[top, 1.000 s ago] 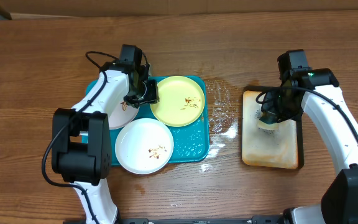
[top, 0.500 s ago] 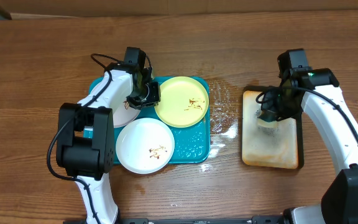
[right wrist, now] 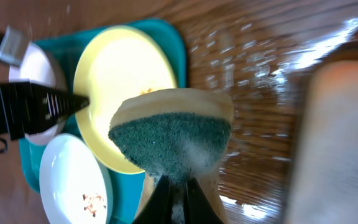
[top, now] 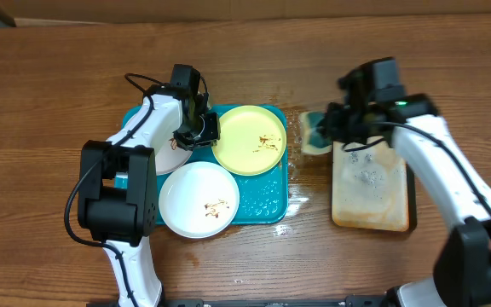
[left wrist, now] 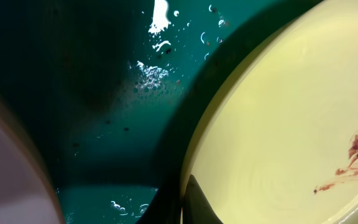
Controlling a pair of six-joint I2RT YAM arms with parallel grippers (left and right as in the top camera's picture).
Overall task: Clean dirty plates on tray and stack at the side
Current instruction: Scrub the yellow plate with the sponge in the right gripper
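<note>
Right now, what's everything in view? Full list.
tray: 1, teal, centre-left of table, wet
yellow plate: 1, pale yellow with brown smears, far right of tray
white plates: 2, white; one smeared, at the tray's near edge; one on the tray's left, partly under the left arm
sponge: 1, green face on yellow, held above the table between the two trays
tan tray: 1, tan with dark rim, right of table
water: 1 patch, clear, on the table between the trays
table: 1, brown wood
left fingers: closed on the yellow plate's rim
right fingers: closed on the sponge
</note>
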